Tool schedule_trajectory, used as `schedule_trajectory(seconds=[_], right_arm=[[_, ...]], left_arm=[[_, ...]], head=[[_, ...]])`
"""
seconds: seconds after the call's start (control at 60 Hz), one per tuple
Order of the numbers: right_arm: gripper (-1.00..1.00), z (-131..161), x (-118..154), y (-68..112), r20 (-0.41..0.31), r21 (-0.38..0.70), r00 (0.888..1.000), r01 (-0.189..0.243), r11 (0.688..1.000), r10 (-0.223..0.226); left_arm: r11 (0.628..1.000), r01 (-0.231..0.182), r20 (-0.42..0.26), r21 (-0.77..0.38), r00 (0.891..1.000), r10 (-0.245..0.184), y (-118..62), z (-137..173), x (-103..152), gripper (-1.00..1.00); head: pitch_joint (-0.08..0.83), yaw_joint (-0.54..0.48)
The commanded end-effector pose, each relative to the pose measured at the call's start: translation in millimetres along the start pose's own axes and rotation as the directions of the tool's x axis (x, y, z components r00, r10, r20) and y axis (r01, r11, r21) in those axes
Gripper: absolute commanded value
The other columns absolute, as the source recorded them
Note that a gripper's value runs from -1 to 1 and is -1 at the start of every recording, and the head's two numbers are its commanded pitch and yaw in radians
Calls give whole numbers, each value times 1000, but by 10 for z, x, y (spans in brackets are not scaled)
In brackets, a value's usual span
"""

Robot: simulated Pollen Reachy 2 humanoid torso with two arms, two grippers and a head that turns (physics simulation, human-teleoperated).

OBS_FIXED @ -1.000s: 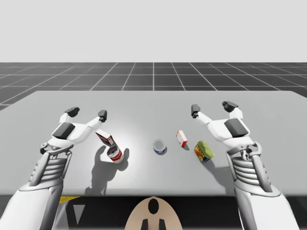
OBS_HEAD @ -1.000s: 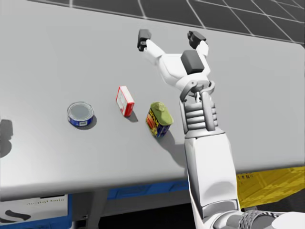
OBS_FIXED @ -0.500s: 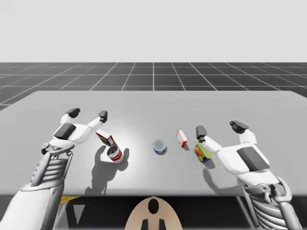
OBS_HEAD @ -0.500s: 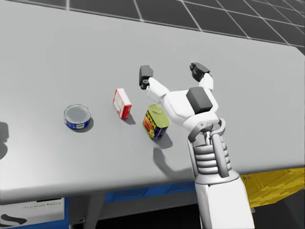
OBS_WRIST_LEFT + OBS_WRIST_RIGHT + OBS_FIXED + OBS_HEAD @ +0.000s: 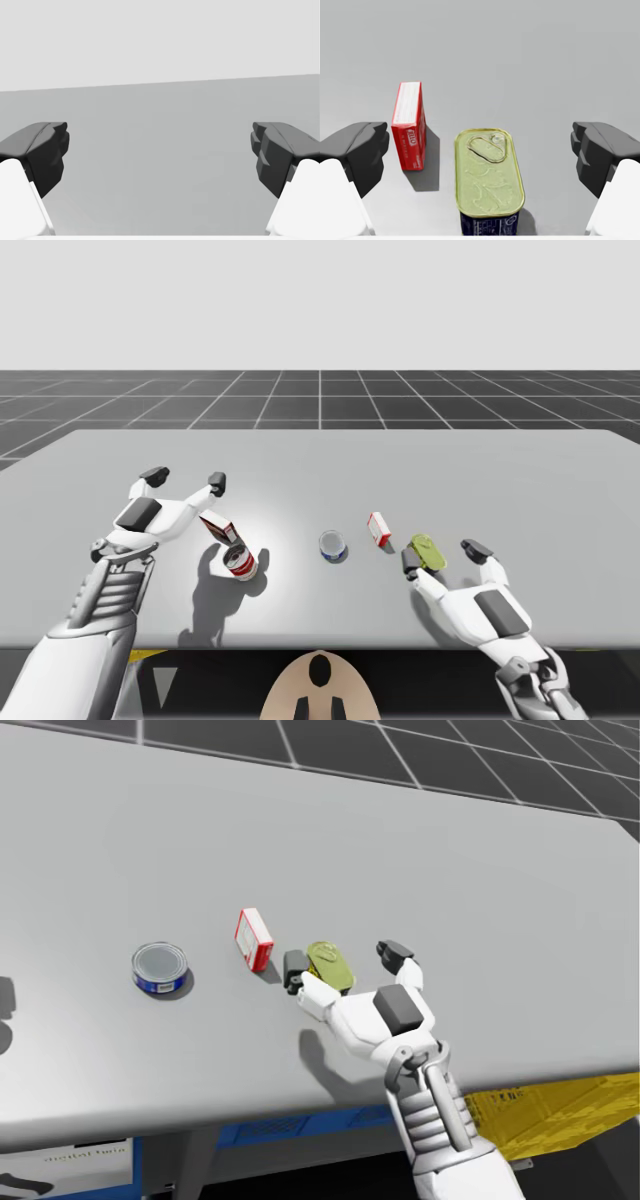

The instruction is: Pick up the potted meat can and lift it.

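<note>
- Approaching stage, high view: right gripper low at the near edge of the tabletop, fingers released and spread either side of the potted meat can, which stands near the small red box; left gripper likewise released, well apart.
- Head view: can upright between those fingers, untouched as far as shows.
- Left wrist view: fingers wide, bare tabletop ahead.
- Right wrist view: clear gaps both sides of can; judged next: advance slightly, clench across its long sides, raise.
</note>
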Motion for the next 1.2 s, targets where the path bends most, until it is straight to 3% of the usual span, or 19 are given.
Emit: schedule_trajectory(seconds=[0.017,0.3,0.55,0.6,0.617,0.633,0.667,0.817,1.067,1.2], right_arm=[[-1000,-59,-245,11,-89,-17,993,75,997,-76],[-1000,-294,-417,-57,-199,-30,974,106,994,-109],[-1000,-459,-457,-91,-237,-13,963,132,991,-131],[-1000,-459,-474,-93,-247,22,958,154,988,-144],[-764,-454,-469,-91,-245,12,960,144,990,-136],[148,-444,-479,-95,-235,3,963,139,990,-134],[1000,-429,-484,-92,-235,17,962,144,989,-136],[1000,-414,-496,-88,-231,9,964,138,990,-132],[1000,-403,-506,-88,-231,10,964,140,990,-134],[1000,-395,-509,-85,-221,12,967,136,991,-130]], left_arm=[[1000,1,-3,0,1000,-1,-5,-4,-8,-1000],[1000,-1,-3,0,1000,1,-2,-2,-9,-1000],[1000,-2,0,2,1000,2,2,-2,-3,-1000],[1000,-1,0,2,1000,1,2,-3,-4,-1000],[1000,-1,0,2,1000,1,2,-4,-4,-1000],[1000,-1,0,1,1000,1,2,-3,-4,-1000],[1000,-1,0,2,1000,1,1,-4,-5,-1000],[1000,1,-1,1,1000,-1,-2,-8,-9,-1000],[1000,4,-4,-1,1000,-4,-4,-16,-20,-1000],[1000,-1,-5,7,1000,1,1,-14,-21,-1000]], head=[[703,-370],[698,-361],[687,-358],[681,-359],[680,-359],[677,-360],[673,-360],[641,-362],[422,-367],[352,-372]])
